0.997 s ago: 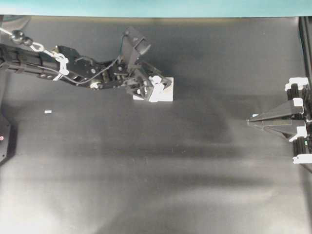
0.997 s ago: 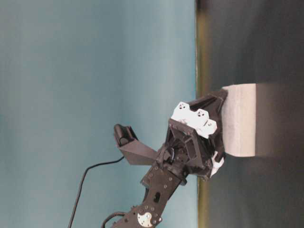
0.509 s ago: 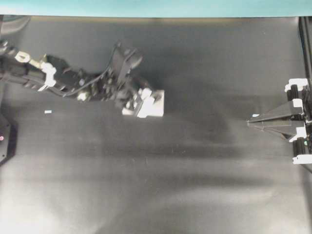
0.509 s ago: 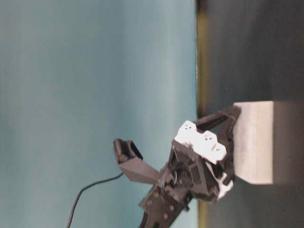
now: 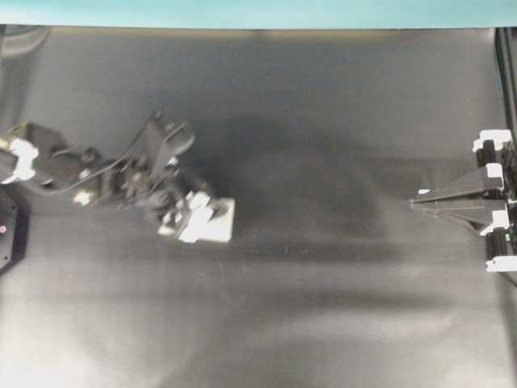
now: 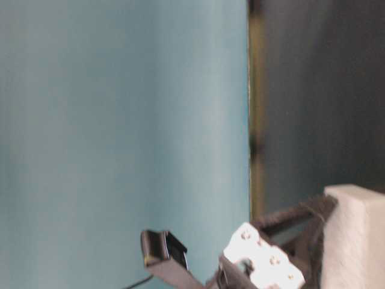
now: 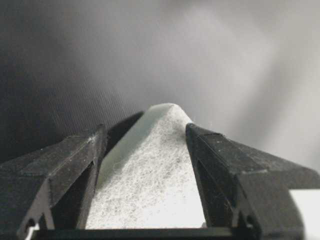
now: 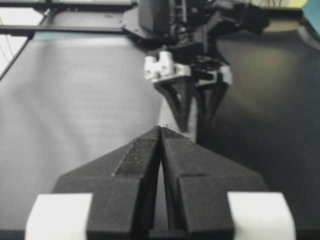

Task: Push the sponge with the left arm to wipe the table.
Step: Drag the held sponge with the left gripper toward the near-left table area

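Note:
The sponge (image 5: 216,227), a white block, lies flat on the dark table (image 5: 323,307), left of centre. My left gripper (image 5: 196,218) sits on its left side with the jaws around it. In the left wrist view the sponge (image 7: 155,175) fills the space between the two black fingers of the left gripper (image 7: 145,131). The table-level view shows the sponge (image 6: 356,235) with a finger (image 6: 295,217) against it. My right gripper (image 5: 414,203) rests shut and empty at the right edge, also in its wrist view (image 8: 160,128).
A teal strip (image 5: 242,12) runs along the table's far edge. A dark device (image 5: 8,230) sits at the left edge. The right gripper's body shows at the right edge. The left arm (image 8: 185,50) shows beyond the right gripper's tips.
The left arm has pulled back to the left and toward the front edge, sliding the sponge along the table with it. The right arm has not moved.

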### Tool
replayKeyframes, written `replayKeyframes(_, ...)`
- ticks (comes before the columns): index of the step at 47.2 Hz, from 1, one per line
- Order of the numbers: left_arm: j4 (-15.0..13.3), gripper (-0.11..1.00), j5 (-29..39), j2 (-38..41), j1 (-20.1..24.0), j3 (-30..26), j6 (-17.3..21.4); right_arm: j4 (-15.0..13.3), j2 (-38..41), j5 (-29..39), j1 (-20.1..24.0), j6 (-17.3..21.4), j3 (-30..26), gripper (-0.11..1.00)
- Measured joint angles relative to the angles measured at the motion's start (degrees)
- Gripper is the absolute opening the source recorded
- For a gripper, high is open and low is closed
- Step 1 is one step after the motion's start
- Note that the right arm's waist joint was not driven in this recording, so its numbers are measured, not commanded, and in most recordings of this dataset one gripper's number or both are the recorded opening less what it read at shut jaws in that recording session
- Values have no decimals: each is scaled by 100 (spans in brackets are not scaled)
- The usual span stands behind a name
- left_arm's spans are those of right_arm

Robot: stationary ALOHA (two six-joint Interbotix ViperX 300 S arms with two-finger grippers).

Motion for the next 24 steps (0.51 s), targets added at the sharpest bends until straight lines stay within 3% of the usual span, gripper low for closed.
replayKeyframes(24, 0, 61, 9, -88, -940, 237, -545, 35, -26, 0, 0, 0, 0, 0)
